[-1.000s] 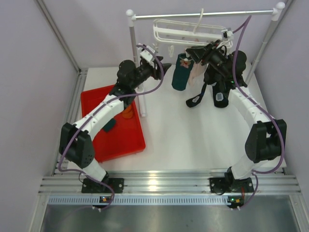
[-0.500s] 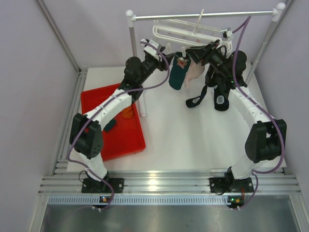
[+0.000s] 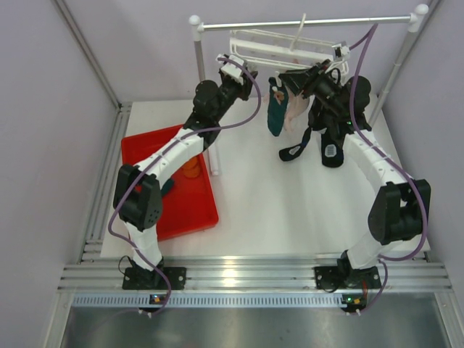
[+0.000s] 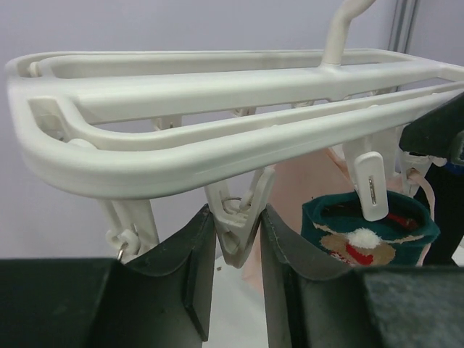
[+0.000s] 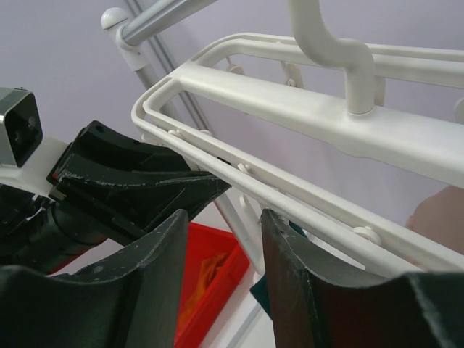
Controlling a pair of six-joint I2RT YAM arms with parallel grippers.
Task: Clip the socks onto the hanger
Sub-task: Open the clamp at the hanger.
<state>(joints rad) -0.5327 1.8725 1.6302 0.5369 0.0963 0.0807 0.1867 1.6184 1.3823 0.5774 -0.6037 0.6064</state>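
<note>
Up under the silver metal rail (image 3: 304,22) at the back of the table, the white plastic frame hanger (image 3: 283,45) hangs by its curved hook. The left gripper (image 4: 235,217) is closed around one small white dangling clip (image 4: 235,245), its fingers touching the clip on both sides. Just beside that, a dark teal sock with a pinkish-white patch (image 4: 370,233) hangs from a neighbouring clip. The right gripper (image 5: 223,217) sits close under the frame with its fingers parted and nothing between them. A bright orange sock (image 3: 191,168) lies in the red plastic tray (image 3: 190,212).
</note>
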